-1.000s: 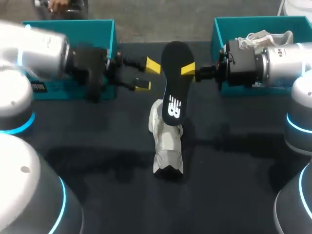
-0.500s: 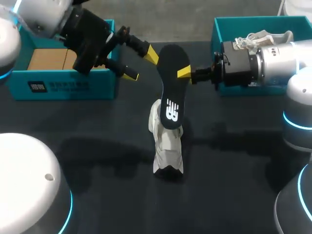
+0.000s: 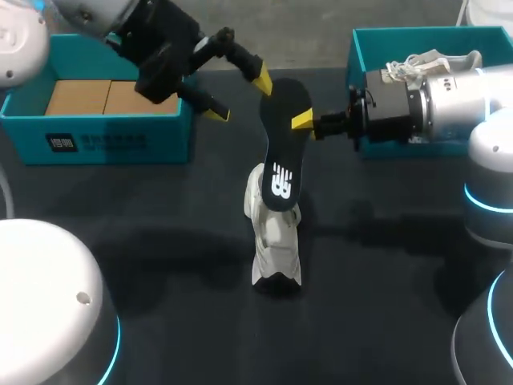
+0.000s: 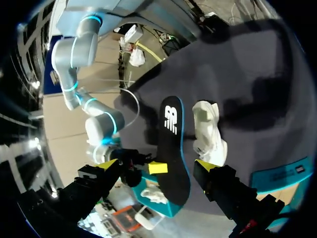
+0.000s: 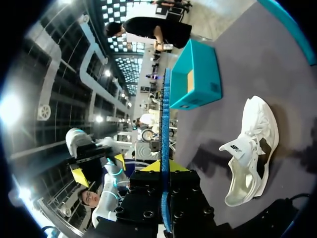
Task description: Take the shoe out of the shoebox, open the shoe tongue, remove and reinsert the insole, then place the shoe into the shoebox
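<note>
My right gripper [image 3: 304, 121] is shut on the edge of a black insole [image 3: 282, 148], holding it above the table; its logo end hangs just over the shoe. In the right wrist view the insole [image 5: 165, 134] shows edge-on between the fingers of that gripper [image 5: 163, 168]. The white shoe [image 3: 274, 233] lies on the dark table, also seen ahead of each wrist: shoe [image 4: 208, 130], shoe [image 5: 250, 148]. My left gripper [image 3: 239, 96] hangs open beside the insole's far end, holding nothing. Seen from its wrist, the insole [image 4: 173, 144] lies ahead between its spread fingers [image 4: 154, 166].
A teal shoebox [image 3: 112, 140] with brown cardboard inside stands at the back left, under my left arm. A second teal shoebox [image 3: 361, 56] at the back right holds another pale shoe with laces [image 3: 425, 60], partly hidden by my right arm.
My left arm has lifted and swung back from the table's left towards the insole's far end, its gripper opening slightly wider. The right gripper has held the insole almost still.
</note>
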